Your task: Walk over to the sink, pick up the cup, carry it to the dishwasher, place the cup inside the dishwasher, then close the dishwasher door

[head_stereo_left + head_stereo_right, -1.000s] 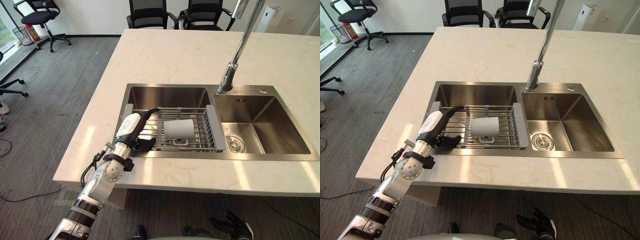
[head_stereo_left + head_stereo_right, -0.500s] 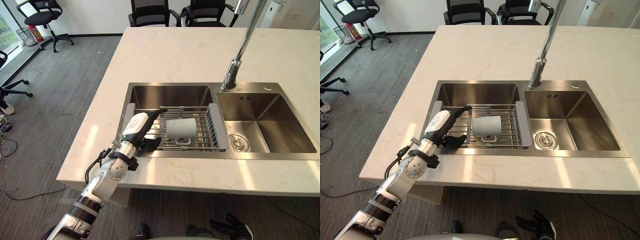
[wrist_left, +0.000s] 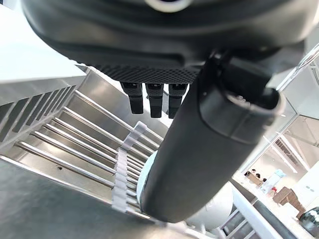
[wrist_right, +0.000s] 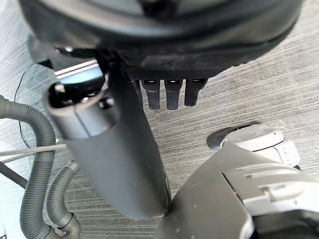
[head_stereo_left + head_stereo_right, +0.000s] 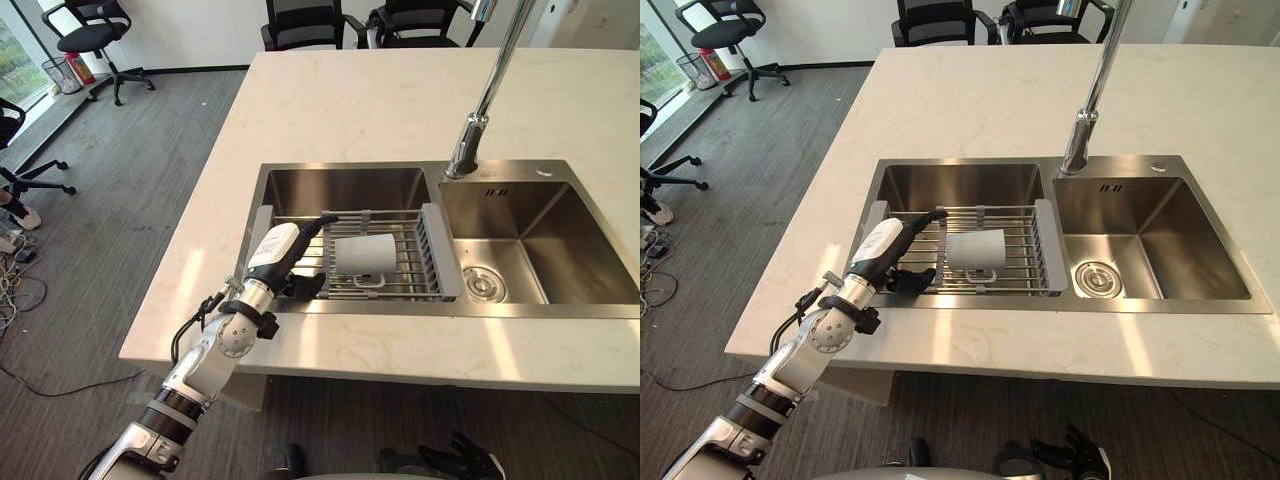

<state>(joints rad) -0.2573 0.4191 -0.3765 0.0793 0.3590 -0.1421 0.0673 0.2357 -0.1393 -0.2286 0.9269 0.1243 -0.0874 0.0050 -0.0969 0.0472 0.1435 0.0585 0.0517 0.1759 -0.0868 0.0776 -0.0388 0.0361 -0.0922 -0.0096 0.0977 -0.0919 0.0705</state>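
— Ahead of the left hand (image 5: 285, 250), what is laid out, biggest thing first?

— Under and around the hand the white table (image 5: 350, 100) is seen, with the sink (image 5: 560, 250) let into it. Directly beneath the outstretched fingers a rack (image 5: 400, 288) is bridged across the nearer basin. Just past the fingertips the cup (image 5: 365, 254) is laid on its side on the rack bars. Its handle (image 5: 368, 283) is turned to the hand's thumb side.

— Is the cup held?

— No. The fingers are stretched out and the thumb is spread away from them, with nothing clasped between. The cup is just beside the fingertips; whether it is touched cannot be made out. The right hand (image 4: 112, 149) is hung low over the floor, well behind and below, with its fingers straight and nothing carried.

— How is the pick-up best done?

— The step in hand is judged to be the reach before the grasp. The hand should be eased forward until the cup's body is taken between fingers and thumb, and only then closed. Because a round cup on bars can be rolled away by a one-sided push, contact should be made from both sides together. The thumb should be kept above the wires so that it is not caught. The handle is best left free rather than pinched. A straight lift is advised before any swing away, so that the rack is not dragged along.
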